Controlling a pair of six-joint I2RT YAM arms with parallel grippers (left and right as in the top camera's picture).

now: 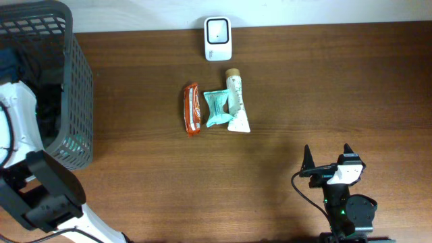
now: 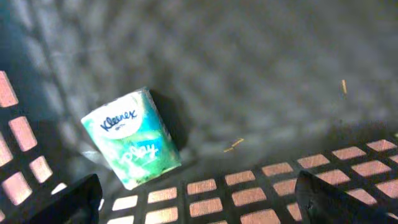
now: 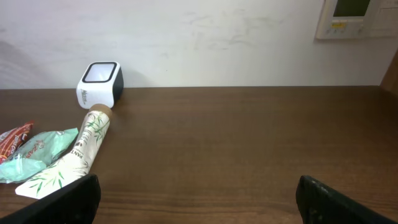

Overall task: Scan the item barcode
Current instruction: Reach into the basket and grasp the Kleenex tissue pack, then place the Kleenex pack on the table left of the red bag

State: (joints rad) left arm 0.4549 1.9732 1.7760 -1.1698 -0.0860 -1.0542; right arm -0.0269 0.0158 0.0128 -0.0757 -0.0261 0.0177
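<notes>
My left gripper (image 2: 199, 202) is open inside the dark mesh basket (image 2: 261, 81), its two black fingers low at either edge of the left wrist view. A green and white Kleenex tissue pack (image 2: 130, 138) lies on the basket floor, ahead and to the left, apart from the fingers. The white barcode scanner (image 1: 217, 38) stands at the table's far edge. In front of it lie a red snack bar (image 1: 192, 109), a teal packet (image 1: 217, 108) and a white tube (image 1: 236, 102). My right gripper (image 1: 327, 150) hovers open and empty near the front right.
The basket (image 1: 67, 81) fills the table's left end, with my left arm's white link (image 1: 17, 111) reaching into it. In the right wrist view the scanner (image 3: 99, 84) and tube (image 3: 81, 152) sit far left, against a white wall (image 3: 217, 37).
</notes>
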